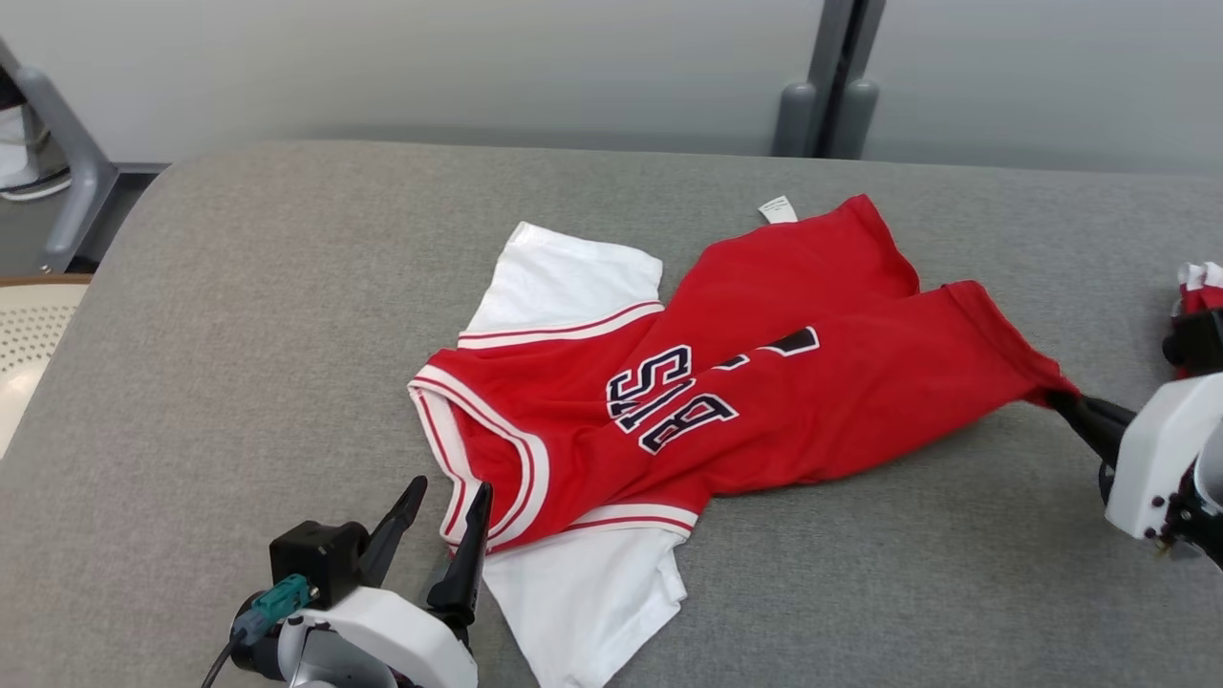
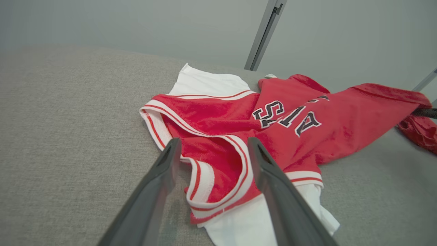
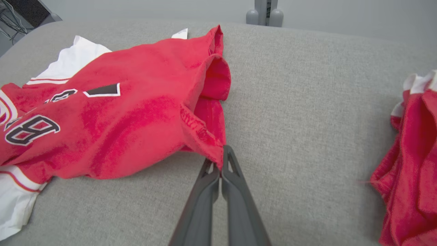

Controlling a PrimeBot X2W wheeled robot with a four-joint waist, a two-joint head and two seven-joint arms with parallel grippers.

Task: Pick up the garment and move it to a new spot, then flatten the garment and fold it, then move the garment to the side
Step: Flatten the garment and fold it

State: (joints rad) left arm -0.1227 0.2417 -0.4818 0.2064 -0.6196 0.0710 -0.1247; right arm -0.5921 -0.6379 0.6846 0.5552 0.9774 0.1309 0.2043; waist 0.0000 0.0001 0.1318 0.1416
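Note:
The garment [image 1: 764, 382] is a red jersey with white sleeves and dark lettering, lying crumpled across the middle of the grey padded table [image 1: 239, 315]. My right gripper [image 1: 1062, 399] is shut on the jersey's hem corner at the right, and the cloth is pulled taut toward it. The right wrist view shows that pinch, with the right gripper [image 3: 220, 160] closed on the red hem of the garment [image 3: 119, 116]. My left gripper [image 1: 449, 497] stands open at the collar end, its fingers either side of the striped neckline. In the left wrist view the left gripper [image 2: 211, 145] straddles the collar of the garment [image 2: 290, 119].
A second red and white cloth heap [image 1: 1199, 291] lies at the table's right edge, also seen as the cloth heap [image 3: 413, 164]. A grey post [image 1: 826, 86] stands behind the table. A pale perforated chair seat [image 1: 29, 325] sits past the left edge.

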